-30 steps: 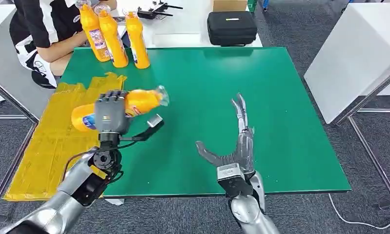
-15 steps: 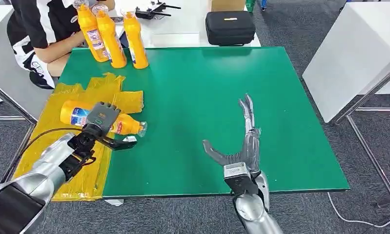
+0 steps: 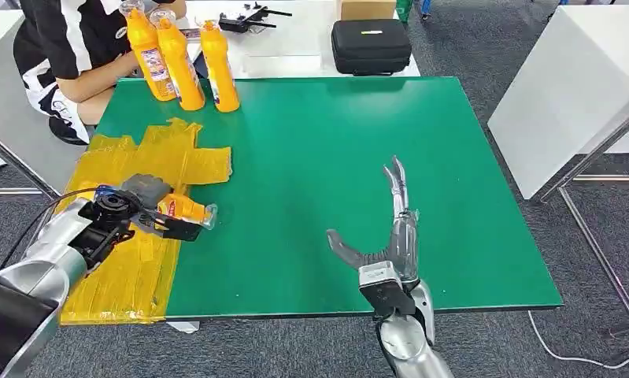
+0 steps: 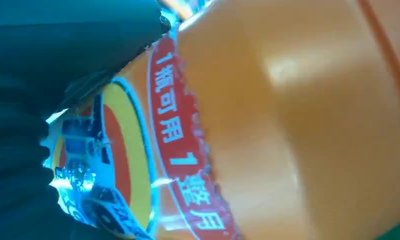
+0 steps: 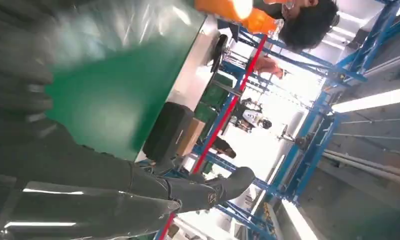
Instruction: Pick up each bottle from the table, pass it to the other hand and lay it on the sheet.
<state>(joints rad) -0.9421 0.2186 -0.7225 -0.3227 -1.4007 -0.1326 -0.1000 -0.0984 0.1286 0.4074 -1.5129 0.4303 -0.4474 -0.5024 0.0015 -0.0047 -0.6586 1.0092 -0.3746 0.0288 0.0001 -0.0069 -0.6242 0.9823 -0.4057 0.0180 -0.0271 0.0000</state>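
Laydown step: left hand (image 3: 138,206) grips orange bottle (image 3: 183,209) low over yellow sheet (image 3: 138,260) edge, cap twd table (image 3: 334,157). Right hand (image 3: 394,236) fingers spread, empty. Next: release, retract.

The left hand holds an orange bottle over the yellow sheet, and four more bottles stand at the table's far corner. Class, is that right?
Not quite: three bottles stand at the far corner, not four, as the head view shows. The left hand does hold an orange bottle over the yellow sheet.
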